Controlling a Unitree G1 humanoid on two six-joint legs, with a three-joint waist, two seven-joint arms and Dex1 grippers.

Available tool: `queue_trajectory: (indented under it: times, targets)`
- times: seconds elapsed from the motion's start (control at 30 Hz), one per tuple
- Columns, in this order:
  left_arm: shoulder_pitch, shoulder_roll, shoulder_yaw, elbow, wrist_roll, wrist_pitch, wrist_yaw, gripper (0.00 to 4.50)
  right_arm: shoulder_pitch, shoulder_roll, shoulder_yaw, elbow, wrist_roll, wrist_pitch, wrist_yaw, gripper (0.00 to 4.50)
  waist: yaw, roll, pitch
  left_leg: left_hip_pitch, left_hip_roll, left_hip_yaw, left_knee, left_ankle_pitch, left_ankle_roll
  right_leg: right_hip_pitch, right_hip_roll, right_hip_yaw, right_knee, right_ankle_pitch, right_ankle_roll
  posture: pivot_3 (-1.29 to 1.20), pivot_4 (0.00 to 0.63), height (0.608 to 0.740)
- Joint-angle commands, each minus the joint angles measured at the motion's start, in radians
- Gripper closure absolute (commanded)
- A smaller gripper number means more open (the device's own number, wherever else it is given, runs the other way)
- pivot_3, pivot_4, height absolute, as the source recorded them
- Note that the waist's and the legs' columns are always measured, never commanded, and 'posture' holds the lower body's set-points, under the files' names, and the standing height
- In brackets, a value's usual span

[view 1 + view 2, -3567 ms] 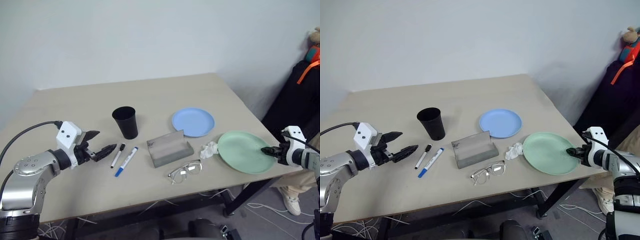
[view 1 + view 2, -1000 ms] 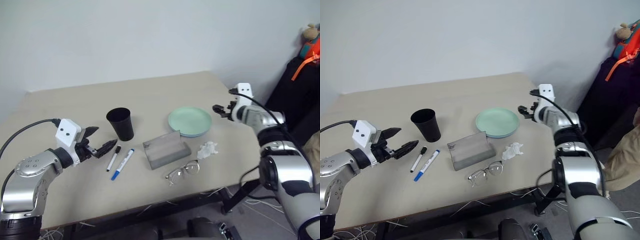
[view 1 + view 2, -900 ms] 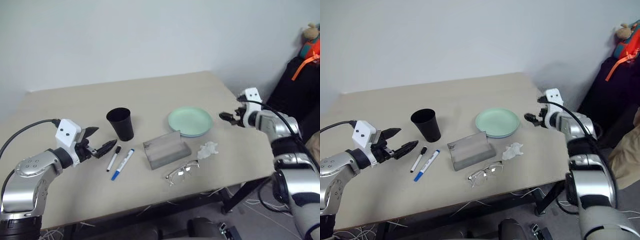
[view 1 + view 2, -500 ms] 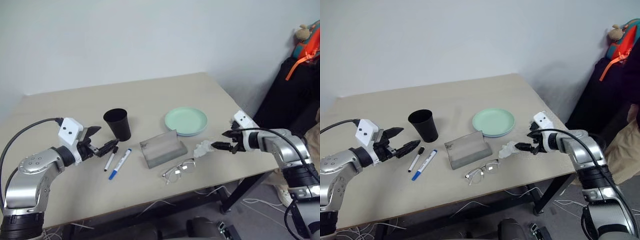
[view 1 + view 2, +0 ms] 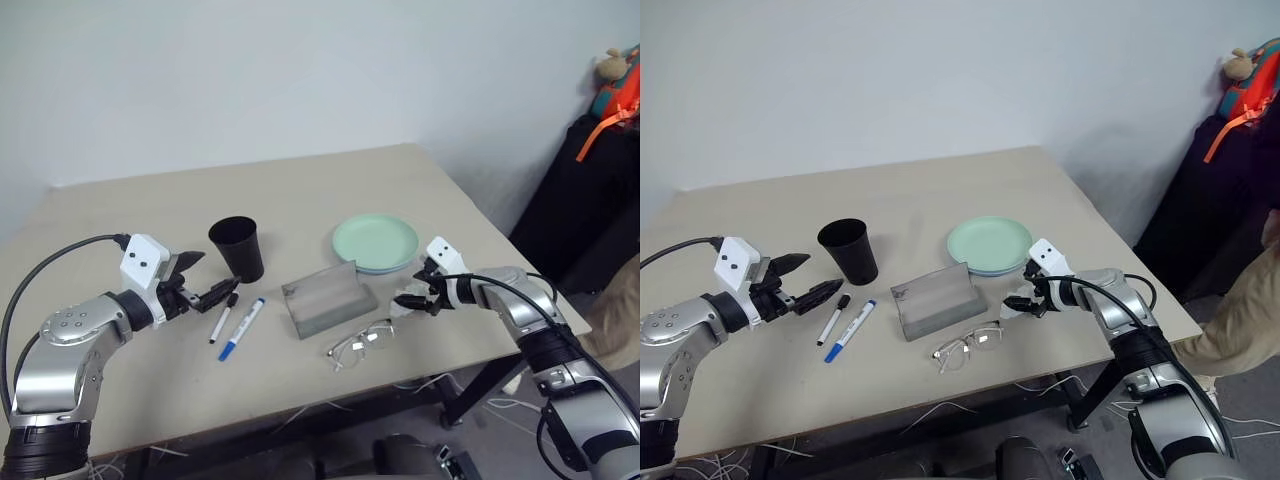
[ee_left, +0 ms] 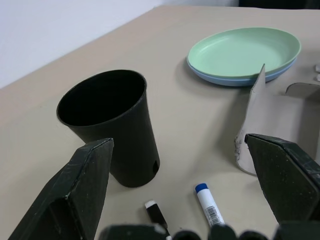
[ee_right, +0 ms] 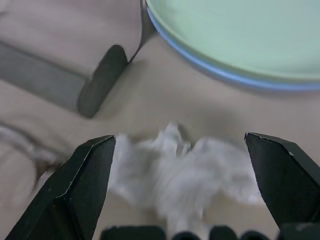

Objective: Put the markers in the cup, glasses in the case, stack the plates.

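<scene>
Left eye view: we're seeing the green plate [image 5: 375, 239] sitting on the blue one, the glasses [image 5: 362, 341] lying before the open case [image 5: 328, 298], two markers [image 5: 237, 322] beside the cup [image 5: 238, 248]. Left wrist view: left gripper [image 6: 185, 192] jaws are gaping, empty, facing the cup. Right wrist view: right gripper [image 7: 186, 185] jaws are spreading wide, empty, over the tissue [image 7: 180, 167].

A plain test room or lab: a bare beige rectangular tabletop [image 5: 330, 190] against an unadorned white wall [image 5: 250, 70], loose white cables [image 5: 970, 410] trailing underneath on the grey floor [image 5: 1060, 440].
</scene>
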Motion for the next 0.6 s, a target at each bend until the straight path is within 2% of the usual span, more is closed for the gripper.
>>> queue_trajectory:
  times: [0.03, 0.07, 0.17, 0.53, 0.6]
  targets:
    - [-0.004, 0.006, 0.025, -0.03, -0.007, -0.011, 0.006, 0.0, -0.045, 0.023, 0.008, 0.053, -0.035, -0.074, -0.008, 0.02, 0.001, 0.0, 0.0, -0.001, 0.0, 0.0, -0.001, 0.0, 0.0, -0.001, 0.0, 0.001, 0.0, 0.0, 0.0, 0.0, 0.0, 0.727]
    - [-0.002, 0.005, 0.027, -0.032, -0.007, -0.011, 0.008, 0.0, -0.046, 0.027, 0.012, 0.061, -0.039, -0.079, -0.003, 0.02, 0.001, 0.0, 0.0, -0.002, 0.0, 0.0, -0.001, 0.0, -0.001, -0.001, 0.0, 0.001, 0.0, 0.0, 0.0, 0.0, 0.0, 0.727]
    - [0.006, 0.005, 0.033, -0.037, -0.009, -0.01, 0.012, 0.0, -0.039, 0.027, 0.025, 0.065, -0.05, -0.083, 0.018, 0.61, 0.002, 0.0, 0.0, -0.004, -0.001, 0.0, -0.001, -0.001, -0.001, -0.002, -0.001, 0.001, -0.001, 0.001, 0.0, 0.0, 0.0, 0.727]
    - [0.032, 0.005, 0.045, -0.058, -0.019, -0.008, 0.028, 0.0, 0.0, -0.011, 0.026, 0.03, -0.062, -0.067, 0.068, 4.46, 0.024, 0.0, 0.0, -0.001, 0.0, 0.0, 0.001, -0.001, -0.001, 0.0, -0.001, 0.0, 0.0, 0.0, 0.0, 0.0, 0.0, 0.727]
    - [0.031, 0.006, 0.044, -0.057, -0.02, -0.008, 0.029, 0.0, -0.019, -0.009, 0.011, 0.036, -0.054, -0.063, 0.067, 4.46, 0.024, 0.0, 0.0, -0.001, 0.0, 0.0, 0.001, -0.001, -0.001, 0.0, -0.001, 0.0, 0.0, 0.0, 0.0, 0.0, 0.0, 0.727]
